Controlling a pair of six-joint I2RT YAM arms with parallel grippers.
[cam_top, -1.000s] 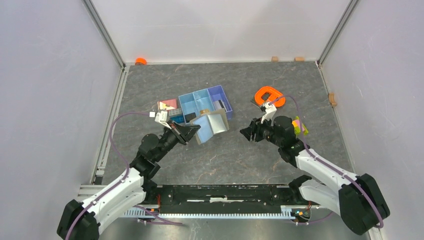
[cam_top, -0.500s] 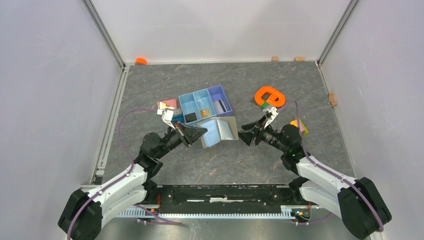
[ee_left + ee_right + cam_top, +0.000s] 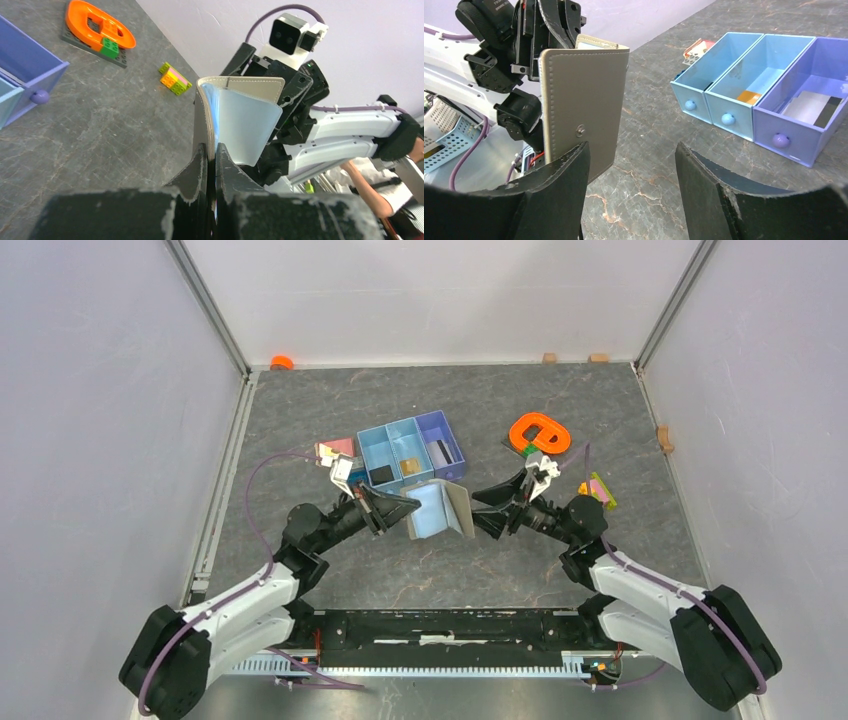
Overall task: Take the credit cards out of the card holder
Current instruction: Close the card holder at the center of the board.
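Card holder [image 3: 440,508]: grey-taupe outside, pale blue inside; held upright above the table [image 3: 330,400], part-open like a book, between the two arms and just near of the tray

Left fingers [image 3: 405,508]: clamped tight on the lower edge of one flap, seen close in the left wrist view [image 3: 210,150]

Right fingers [image 3: 483,512]: spread wide, holding nothing; the holder's outer flap with its snap stud stands close ahead of the left-hand finger in the right wrist view [image 3: 631,150]; contact cannot be told

Card [image 3: 437,450]: pale, with a dark stripe, flat in the tray's purple compartment; whether others sit in the holder's slots cannot be told

Tray [image 3: 724,117]: three compartments, two blue and one purple, mid-table

Orange ring [image 3: 540,432]: on a dark plate, right of the tray

Coloured bricks [image 3: 598,488]: small cluster by the right arm
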